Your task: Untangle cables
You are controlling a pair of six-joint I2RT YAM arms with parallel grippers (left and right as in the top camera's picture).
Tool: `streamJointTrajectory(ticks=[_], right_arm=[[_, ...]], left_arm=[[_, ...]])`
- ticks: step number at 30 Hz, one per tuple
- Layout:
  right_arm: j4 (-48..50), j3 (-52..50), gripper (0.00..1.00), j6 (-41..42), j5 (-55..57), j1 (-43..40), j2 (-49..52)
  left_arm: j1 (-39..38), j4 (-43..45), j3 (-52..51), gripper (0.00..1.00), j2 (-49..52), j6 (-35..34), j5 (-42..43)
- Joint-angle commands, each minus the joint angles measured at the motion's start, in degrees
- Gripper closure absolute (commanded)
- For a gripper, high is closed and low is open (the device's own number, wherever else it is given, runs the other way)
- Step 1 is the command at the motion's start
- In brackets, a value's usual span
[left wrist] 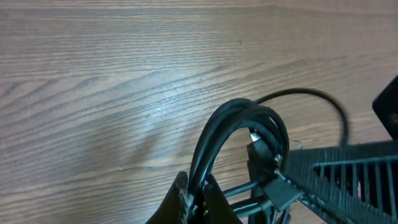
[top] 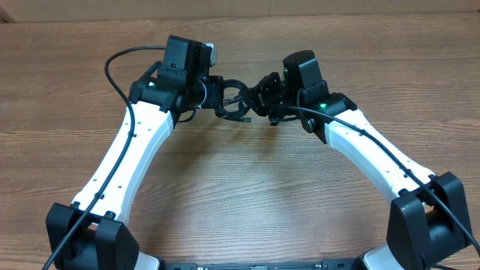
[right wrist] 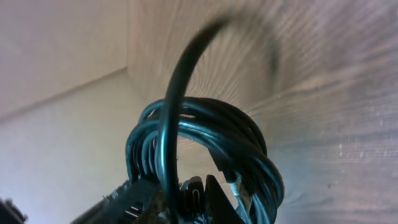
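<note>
The cables (top: 238, 102) are a coil of thin black cord hanging in the air between my two grippers, above the back of the wooden table. My left gripper (top: 220, 97) is shut on the coil from the left; in the left wrist view its fingers (left wrist: 214, 200) pinch several strands of the cables (left wrist: 231, 121) that arch up over them. My right gripper (top: 260, 96) is shut on the coil from the right. In the right wrist view the looped cables (right wrist: 214, 127) sit just above its jaws, one strand (right wrist: 179, 81) runs up out of them, and a pale plug tip (right wrist: 239, 185) shows inside the loop.
The wooden table (top: 247, 187) lies below the raised coil. Thicker black cables run along both white arms (top: 135, 161). The right gripper's ribbed black body (left wrist: 348, 177) fills the lower right of the left wrist view, close to the coil.
</note>
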Motion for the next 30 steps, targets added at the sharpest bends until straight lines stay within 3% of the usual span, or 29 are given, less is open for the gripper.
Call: streamJointTrajectory(ticks=[1,6,11,16,18,19,22,24,26,30], right_arm=[[1.1,-0.3,0.96,-11.3,-0.3,0.6,0.4],[1.5,-0.3,0.96,-15.1,3.1,2.8,0.4],[-2.3,-0.3,0.96,-15.0,11.4,5.9,0.4],[-2.9,-0.3,0.94,-18.1,12.1,6.8,0.4],[-2.9,-0.3,0.82,-19.9,11.5,6.6,0.4],[-2.9,-0.3,0.64,-20.9,10.8,6.2,0.4],[-2.9,-0.2,0.37,-24.9,6.2,3.8,-0.3],[-2.9,-0.2,0.25,-27.6,1.5,1.3,-1.4],[-3.5,-0.2,0.01,-29.7,-1.8,-1.2,-2.6],[-9.8,-0.2,0.00,-34.1,-2.7,-5.7,-5.1]], left_arm=[[0.7,1.4,1.2,0.96,-1.5,-2.2,0.3],[0.3,1.4,1.2,0.96,-1.5,3.1,10.5],[0.4,2.3,1.2,0.96,-1.5,0.2,15.1],[0.7,4.2,1.2,0.96,-1.5,-2.0,20.3],[0.7,3.9,1.2,0.96,-1.5,-2.1,20.5],[0.7,3.5,1.2,0.96,-1.5,-2.7,19.9],[0.9,2.3,1.2,0.96,-1.5,-7.1,15.4],[1.2,1.8,1.2,0.96,-1.5,-10.7,11.5],[1.7,1.5,1.2,0.96,-1.5,-14.6,8.2],[2.7,1.1,1.2,0.96,-1.5,-22.4,4.8]])
